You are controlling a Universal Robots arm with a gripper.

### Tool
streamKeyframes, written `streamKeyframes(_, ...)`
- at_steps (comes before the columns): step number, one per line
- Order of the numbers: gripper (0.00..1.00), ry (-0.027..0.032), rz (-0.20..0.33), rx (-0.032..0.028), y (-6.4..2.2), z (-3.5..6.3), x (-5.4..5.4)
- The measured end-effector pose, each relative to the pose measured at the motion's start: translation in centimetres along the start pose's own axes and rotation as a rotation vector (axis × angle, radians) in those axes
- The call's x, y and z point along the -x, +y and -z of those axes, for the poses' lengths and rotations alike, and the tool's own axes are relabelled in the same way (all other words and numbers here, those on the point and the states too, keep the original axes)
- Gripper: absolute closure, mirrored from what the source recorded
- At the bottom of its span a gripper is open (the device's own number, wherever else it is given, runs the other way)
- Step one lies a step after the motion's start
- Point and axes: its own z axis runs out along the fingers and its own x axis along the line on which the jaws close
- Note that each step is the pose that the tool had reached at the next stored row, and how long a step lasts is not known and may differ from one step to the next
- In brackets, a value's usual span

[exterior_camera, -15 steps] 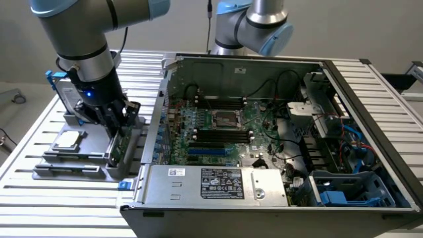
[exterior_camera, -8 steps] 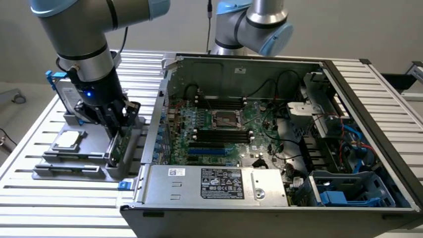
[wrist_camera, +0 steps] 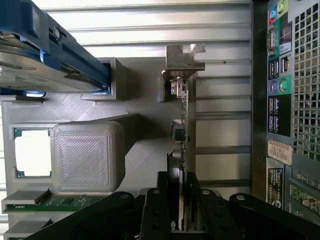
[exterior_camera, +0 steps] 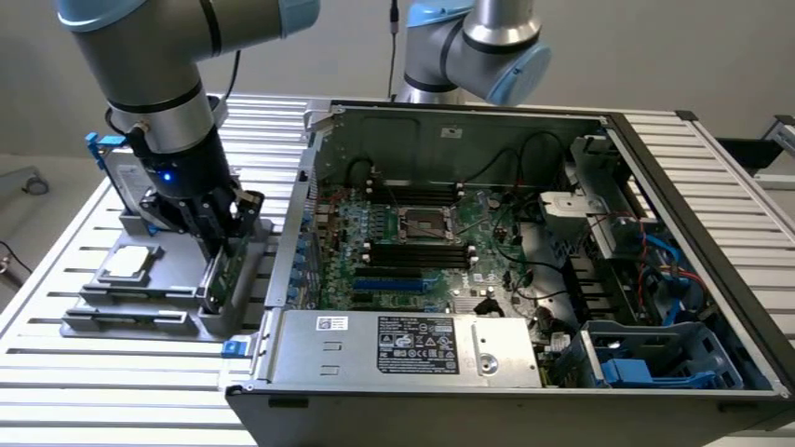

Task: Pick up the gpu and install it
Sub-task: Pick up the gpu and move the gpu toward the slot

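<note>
As far as the wrist view shows, the gripper (wrist_camera: 180, 186) has its 2 jaws pressed against both faces of the gpu (wrist_camera: 186, 107), so it's gripping the card. Thing is, the gpu isn't lifted yet. It's standing on edge in its slot along the edge of the grey holder (exterior_camera: 149, 300) that faces the computer case (exterior_camera: 497, 119), with the silver bracket (wrist_camera: 182, 60) at the end away from the gripper. Looks like pickup is about half done, and nothing's gone into the motherboard (exterior_camera: 423, 251) yet.
</note>
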Motion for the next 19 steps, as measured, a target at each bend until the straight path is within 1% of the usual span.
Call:
streamKeyframes(3,0.74,0.0001,0.0,0.0012,0.0,0.02,0.0)
streamKeyframes(5,0.74,0.0,0.0,0.0051,0.0,0.2,0.0)
streamKeyframes(9,0.74,0.0006,0.0,0.0149,0.02,1.16,-0.1)
streamKeyframes(11,0.74,0.0007,0.0,0.0185,0.03,1.8,-0.1)
streamKeyframes(12,0.74,0.0006,0.0,0.0193,0.04,2.18,-0.1)
streamKeyframes(19,0.74,0.0008,0.0,0.022,0.08,5.27,-0.1)
